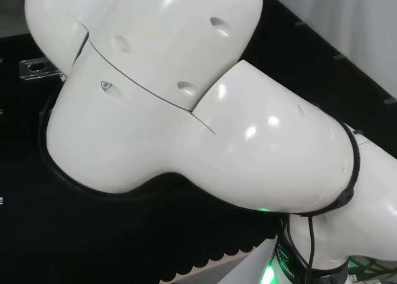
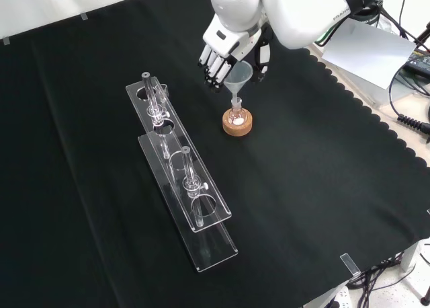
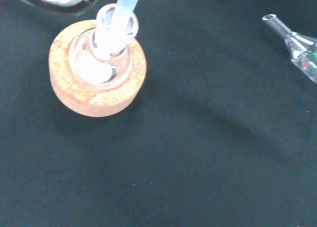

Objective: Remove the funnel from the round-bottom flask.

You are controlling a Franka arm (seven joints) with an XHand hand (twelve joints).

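Hovering above the black cloth (image 2: 316,187), the black and white hand (image 2: 222,49) hangs with its fingers (image 2: 213,69) pointing down and only slightly bent, holding nothing. In the front view it sits just up and to the left of the clear, cone-shaped funnel (image 2: 240,76); whether any fingertip touches the rim cannot be told.

That funnel is seated with its stem down the neck of the small clear round-bottom flask (image 2: 236,113), which rests in a round cork ring stand (image 2: 238,125) so that the curved base cannot roll. The wrist view looks down past the stem (image 3: 126,1) into the flask's neck (image 3: 116,26), with the cork (image 3: 96,95) ringing the bulb.

To the left in the front view, well apart from the flask, stands a long clear plastic rack (image 2: 181,180) holding glass tubes upright.

My reading is that the hand is placed for a pinch on the funnel's cone, and a straight upward lift would then clear the stem without tipping the flask.
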